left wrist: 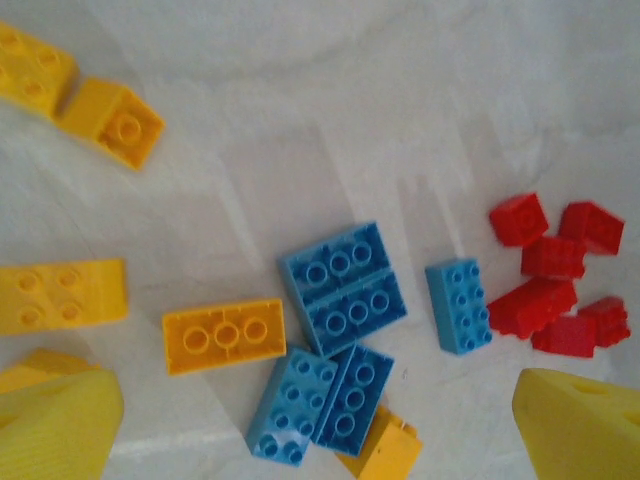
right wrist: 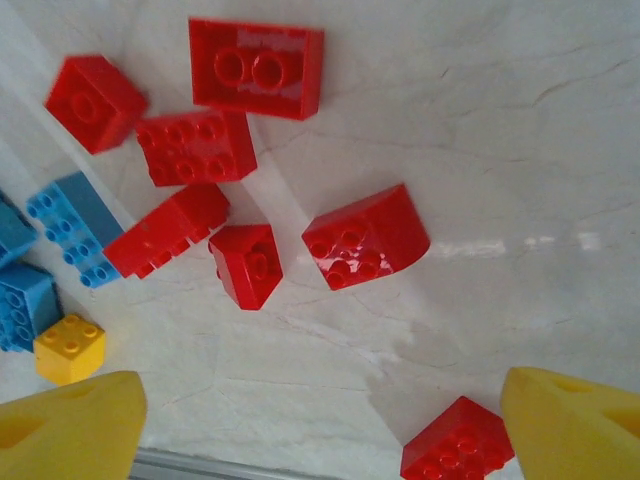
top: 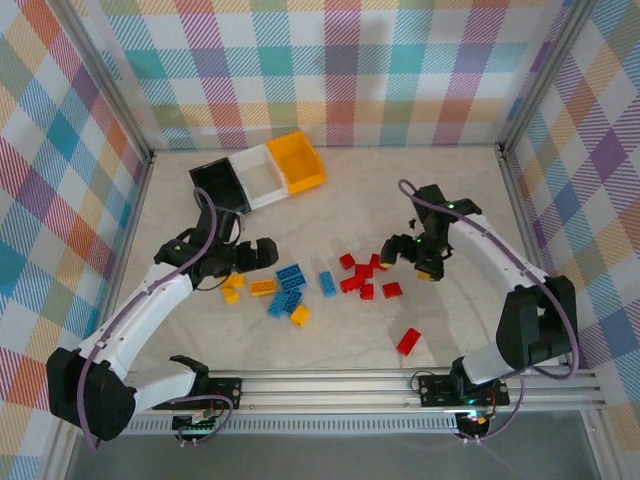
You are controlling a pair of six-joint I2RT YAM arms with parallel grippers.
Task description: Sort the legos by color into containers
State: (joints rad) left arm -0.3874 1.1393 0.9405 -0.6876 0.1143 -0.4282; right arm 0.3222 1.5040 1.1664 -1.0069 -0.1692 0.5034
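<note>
Top view. At back of table (top: 450,190): black bin (top: 218,186), white bin (top: 262,176), yellow bin (top: 301,161), side by side in a row. Loose on table nearer the arms: legos, with yellows (top: 245,289) left, blues (top: 292,288) middle, reds (top: 363,275) right, and lone red (top: 408,341) nearest the bases. Just beyond yellows: left gripper (top: 262,252). Just right of reds: right gripper (top: 410,257).

Left wrist. Yellow fingers (left wrist: 55,420) spread wide, nothing gripped (jaws released). Beneath: blues clustered, three-stud yellow (left wrist: 224,335) beside them, reds off right.

Right wrist. Yellow fingers (right wrist: 70,425) likewise wide apart, nothing held. Ahead: reds scattered; corner red (right wrist: 458,445) just beside one finger.
</note>
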